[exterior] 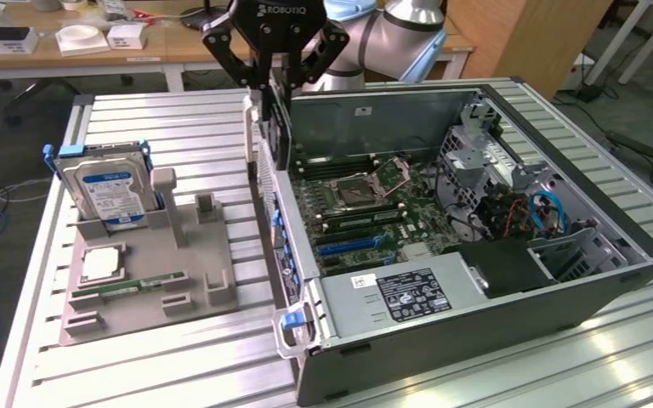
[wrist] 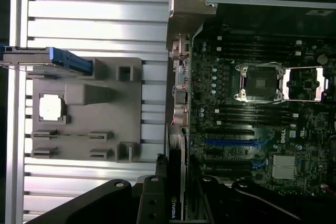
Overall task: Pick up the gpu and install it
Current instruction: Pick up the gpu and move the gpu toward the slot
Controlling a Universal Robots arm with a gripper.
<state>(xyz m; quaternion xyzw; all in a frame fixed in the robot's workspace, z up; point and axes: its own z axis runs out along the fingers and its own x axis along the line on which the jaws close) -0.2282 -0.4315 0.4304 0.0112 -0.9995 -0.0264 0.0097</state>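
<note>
Exterior view: gpu (exterior: pixel 278 132) above ribbed table (exterior: pixel 156 127), desk (exterior: pixel 179 42) behind.

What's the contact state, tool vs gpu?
Touching. Exterior view: the fingers of the tool clamp the top edge of the gpu, which hangs upright below it. The wrist view shows the card edge-on between the fingers.

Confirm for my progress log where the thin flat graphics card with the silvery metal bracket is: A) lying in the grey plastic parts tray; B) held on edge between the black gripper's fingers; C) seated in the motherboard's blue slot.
B: the gpu hangs on edge, clamped in the gripper above the open computer case's rear edge, and the blue slot is bare.
</note>
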